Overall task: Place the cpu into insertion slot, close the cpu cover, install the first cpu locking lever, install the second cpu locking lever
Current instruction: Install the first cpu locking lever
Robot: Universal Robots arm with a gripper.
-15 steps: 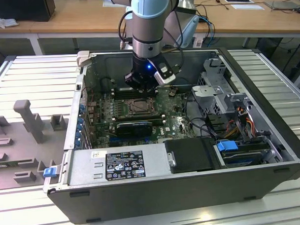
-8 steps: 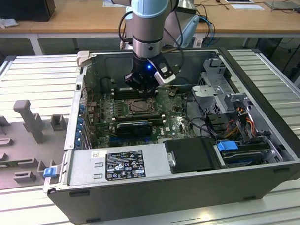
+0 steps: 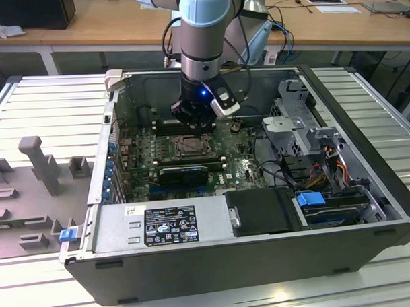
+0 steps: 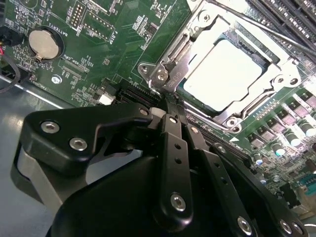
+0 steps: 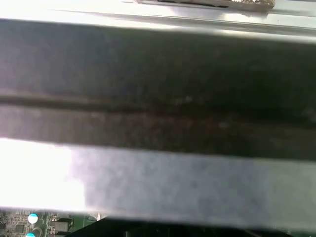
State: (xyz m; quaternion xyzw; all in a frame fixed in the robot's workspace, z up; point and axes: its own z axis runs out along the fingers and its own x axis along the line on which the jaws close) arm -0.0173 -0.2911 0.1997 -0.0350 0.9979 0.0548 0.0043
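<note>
The hand (image 3: 192, 121) hangs low inside the open computer case (image 3: 369, 235), just above the green motherboard (image 3: 239, 172), at the far side of the insertion slot (image 3: 188, 147). In the second wrist view its black fingers (image 4: 174, 148) lie pressed together with no gap between them, so the hand is clenched and it holds nothing. The fingertips end close to the near corner of the socket frame, next to a long black connector (image 4: 143, 96).

The cpu (image 4: 232, 74) already sits in the insertion slot (image 4: 207, 22); its pale silver face shines bright under the light. The cpu cover (image 4: 180, 54), a thin silvery frame, lies flat around the chip and leaves the face visible through its cut-out. A thin metal rod runs along one side of the socket; I cannot tell if it is a lever that is locked.

Around the socket stand many things. Long black memory slots (image 4: 291, 15) run along one side of it, a round coin battery (image 4: 44, 43) sits on the board well apart from it, and a row of small capacitors (image 4: 296, 128) stands near another side. In the exterior view a black card (image 3: 183, 173) lies just beside the socket toward the near wall of the case, and drive cages with cables (image 3: 313, 156) fill the end of the case at the exterior view's right. The case rests on a ribbed metal bench (image 3: 48, 112), and a grey fixture (image 3: 40, 162) stands near the bench edge at the exterior view's left
</note>
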